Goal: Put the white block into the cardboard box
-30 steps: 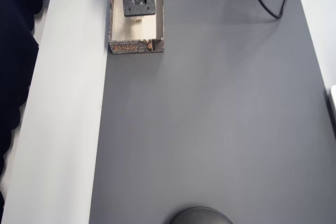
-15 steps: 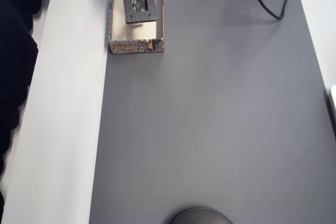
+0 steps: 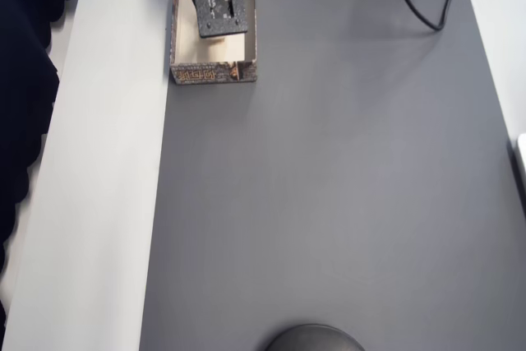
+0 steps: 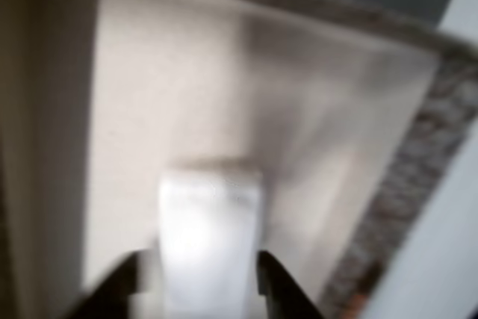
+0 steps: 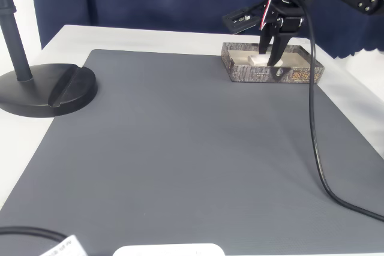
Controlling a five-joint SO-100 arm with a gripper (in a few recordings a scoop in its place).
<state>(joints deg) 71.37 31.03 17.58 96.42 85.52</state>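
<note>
Wrist view is showing the small flat white block with rounded corners [image 4: 210, 240] sitting between the two dark fingertips [image 4: 278, 285] of the black two-finger gripper [image 4: 198, 289]; the picture is blurred, so I cannot tell whether the fingers are pressing on the block or standing just off its sides. Beyond the block, the cream inside floor of the long shallow cardboard box [image 4: 179, 87] is spreading out, with its brownish mottled wall running along the right.

Fixed view from the table's front is showing a black cable [image 5: 316, 142] trailing over the dark grey mat [image 5: 180, 160] in the foreground and a round black stand base [image 5: 42, 88] resting at the left. Farther back, the box [image 5: 273, 75] is lying near the mat's far edge, and the gripper [image 5: 270, 58] is reaching down into it, its fingers straddling the white block [image 5: 259, 60] lying inside the box.

Overhead view is showing the box [image 3: 212, 74] at the top left corner of the mat [image 3: 329, 187], beside the white table [image 3: 99, 203], with the black arm head [image 3: 220, 2] hanging over its cream inside.
</note>
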